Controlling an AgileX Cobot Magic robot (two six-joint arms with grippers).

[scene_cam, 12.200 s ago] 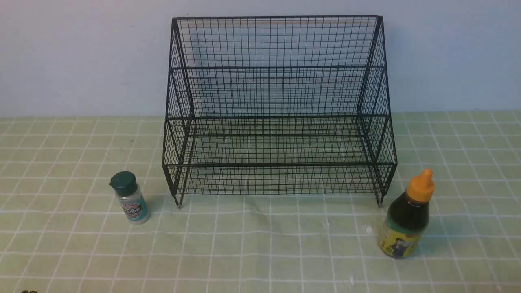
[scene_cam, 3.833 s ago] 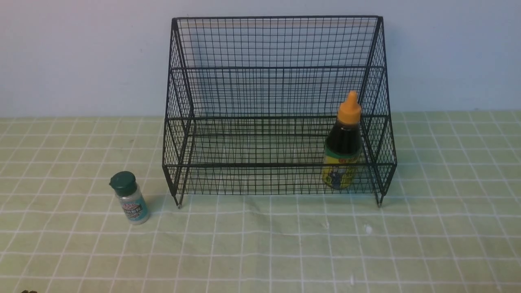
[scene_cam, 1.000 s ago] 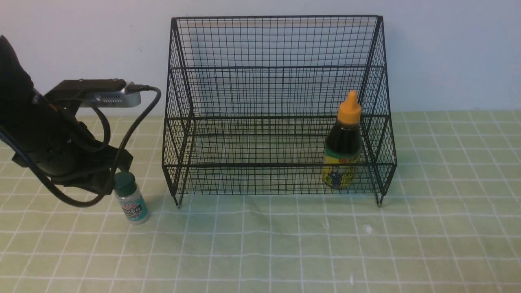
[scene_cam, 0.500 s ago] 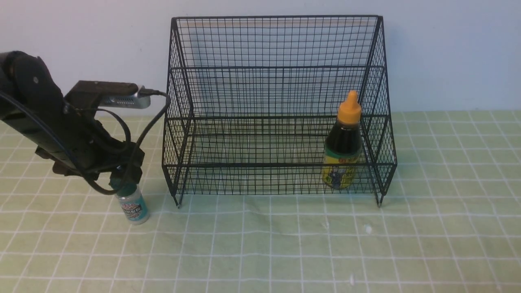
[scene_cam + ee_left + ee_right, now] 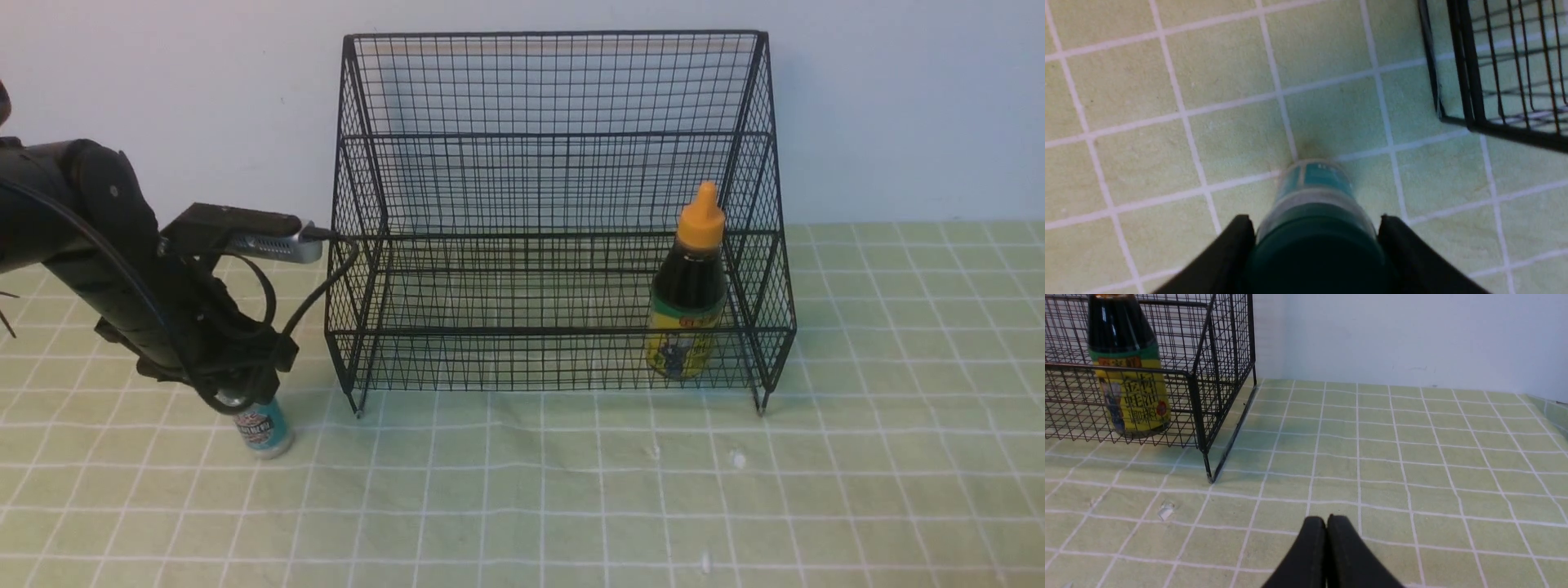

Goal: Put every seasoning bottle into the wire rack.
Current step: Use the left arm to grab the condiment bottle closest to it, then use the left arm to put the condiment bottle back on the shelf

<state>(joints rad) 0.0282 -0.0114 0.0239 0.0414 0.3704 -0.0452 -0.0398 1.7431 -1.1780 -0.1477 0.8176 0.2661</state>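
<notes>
So the left claw (image 5: 1313, 222) was clamped on the cap of the shaker (image 5: 263, 429), which stood on the bench (image 5: 571, 490) just left of the rack (image 5: 555, 204). The sauce bottle (image 5: 687, 286) sat in the rack's bottom tier, right end. The right claw (image 5: 1327, 524) was pinched shut.

— A kitchen, then?
— More a robot lab's mock-up: a bench (image 5: 898, 506) under pale green, white-gridded cloth (image 5: 490, 490), bare pale wall (image 5: 898, 106) behind, one black wire-mesh tiered rack (image 5: 555, 82), and a black cabled robot arm (image 5: 106, 261) at its left edge.
</notes>
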